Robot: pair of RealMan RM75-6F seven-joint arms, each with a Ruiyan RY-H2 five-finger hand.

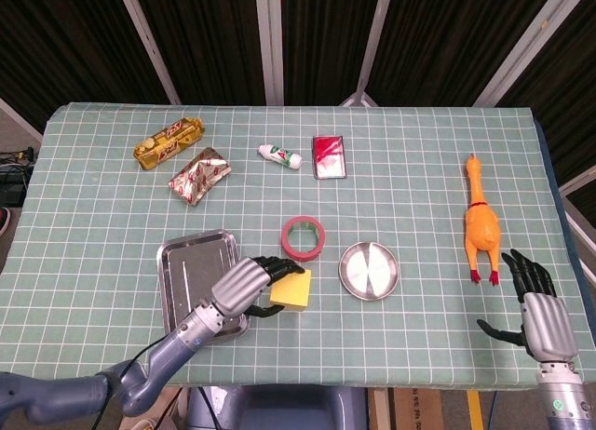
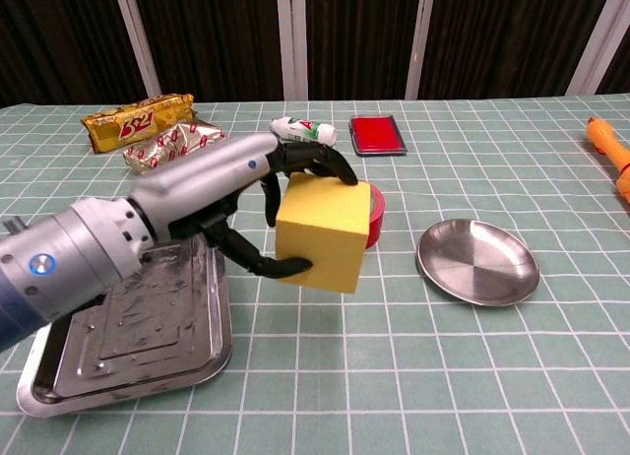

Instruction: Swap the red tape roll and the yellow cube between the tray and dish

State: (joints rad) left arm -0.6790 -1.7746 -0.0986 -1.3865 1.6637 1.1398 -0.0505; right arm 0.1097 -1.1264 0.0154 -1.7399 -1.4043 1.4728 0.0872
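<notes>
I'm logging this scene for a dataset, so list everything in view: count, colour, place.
cube: 1, yellow, held above the table between tray and dish
tape roll: 1, red, table centre
tray: 1, silver, front left, nothing in it
dish: 1, silver, right of the tape roll, nothing in it
snack bar: 1, gold, far left
foil packet: 1, silver and red, near the snack bar
tube: 1, white, far centre
tin: 1, red, right of the tube
rubber chicken: 1, orange, right side
left hand: grips the cube
right hand: open, front right edge
</notes>
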